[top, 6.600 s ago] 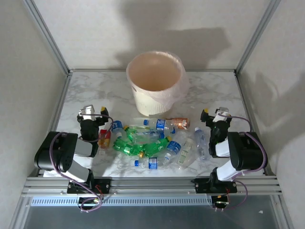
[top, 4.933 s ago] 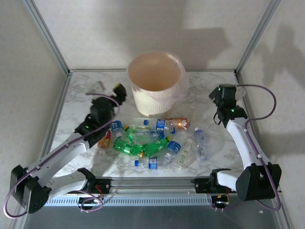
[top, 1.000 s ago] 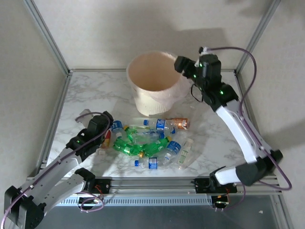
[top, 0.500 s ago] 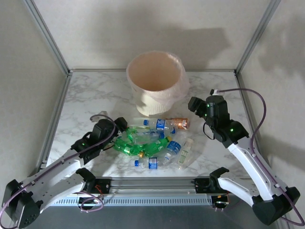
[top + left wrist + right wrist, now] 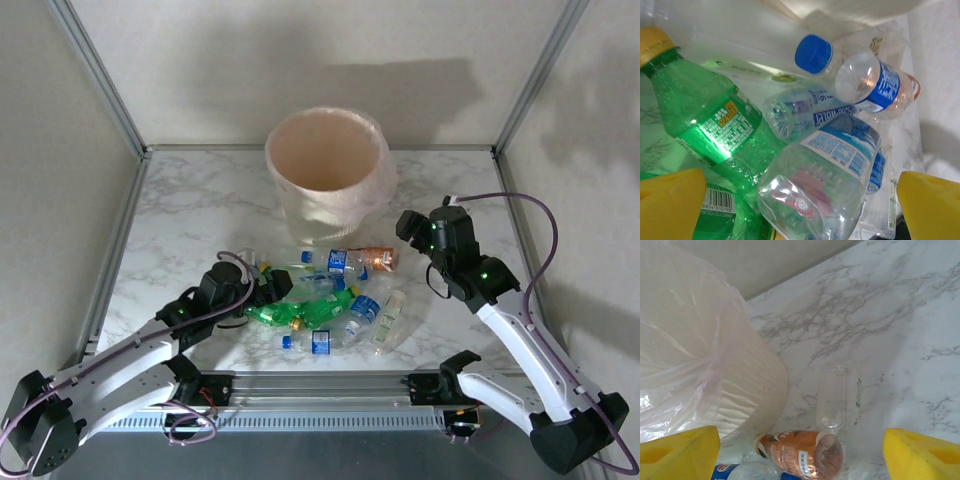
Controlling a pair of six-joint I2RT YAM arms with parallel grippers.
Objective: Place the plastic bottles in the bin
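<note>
Top view: the plastic bottles [image 5: 322, 295] lie in a loose heap on the marble table [image 5: 190, 205], near its front edge and between the two arms. The bin [image 5: 322, 215], with a thin liner [image 5: 685, 315] over its rim, stands upright behind the heap. The left gripper [image 5: 268, 285] reaches into the left side of the heap. In the left wrist view its yellow fingers [image 5: 670, 202] are spread wide, with a clear bottle with a blue label [image 5: 832, 165] between them and a green bottle [image 5: 715, 125] beside it; contact cannot be told. The right gripper [image 5: 408, 222] hangs beside the bin, over the heap's right end. Its fingers [image 5: 920, 455] are likewise spread wide and hold nothing. The copper-brown bottle [image 5: 800, 450] lies between them on the marble, with a clear bottle [image 5: 838, 397] just beyond it.
</note>
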